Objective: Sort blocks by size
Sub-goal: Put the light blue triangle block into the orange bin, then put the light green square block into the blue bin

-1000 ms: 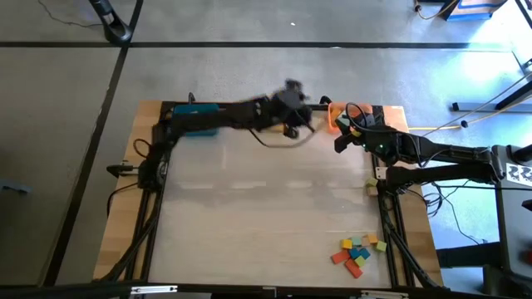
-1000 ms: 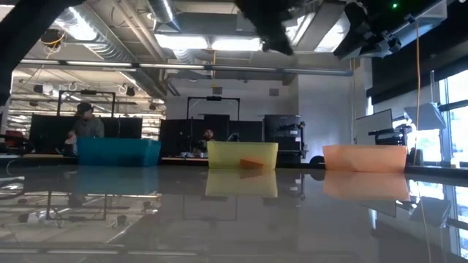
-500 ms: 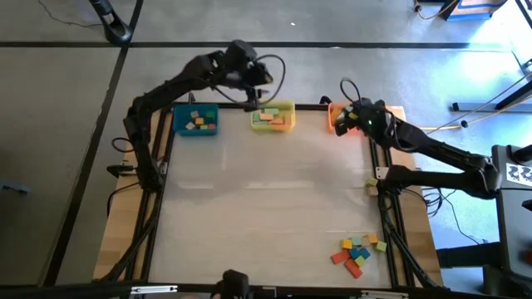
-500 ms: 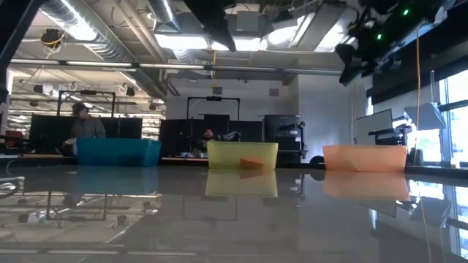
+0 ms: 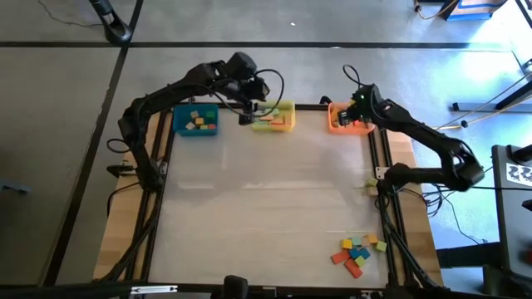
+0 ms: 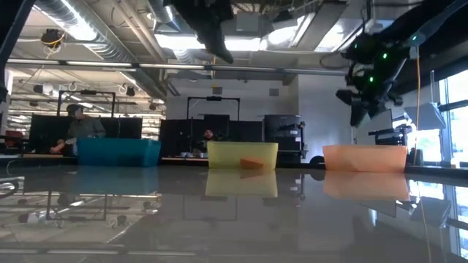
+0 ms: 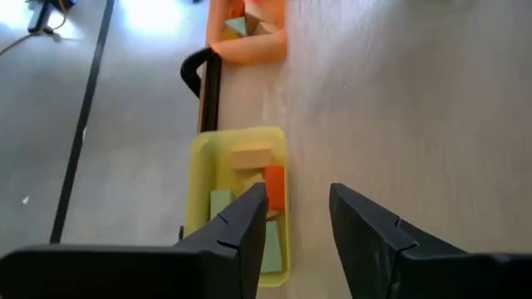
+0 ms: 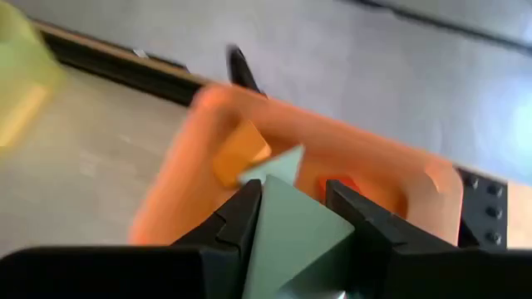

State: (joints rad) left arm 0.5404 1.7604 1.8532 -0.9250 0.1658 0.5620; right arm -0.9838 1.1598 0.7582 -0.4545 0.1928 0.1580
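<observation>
Pale green wedge block (image 8: 295,228), clamped between the fingers of my right gripper (image 8: 293,218), hangs above the orange bin (image 5: 347,126) at the far right of the table (image 5: 266,216). I judge the release to be the risk here: the wedge's sloped faces could let it twist as the fingers part, so it may strike the bin's rim and tumble onto the table or over the far edge. The bin already holds a tan block (image 8: 239,152) and others, off which a dropped wedge could also bounce.

My left gripper (image 7: 298,218) hovers over the yellow bin (image 5: 274,117) at the far middle, its fingers apart with nothing between them; an orange block (image 7: 275,188) and a tan block (image 7: 250,158) lie below it in that bin. The blue bin (image 5: 196,121), far left, holds more sorted blocks. The unsorted blocks (image 5: 358,250) lie clustered at the near right corner, well apart from both arms. I judge a second hazard when both arms travel back toward that pile: their paths could cross.
</observation>
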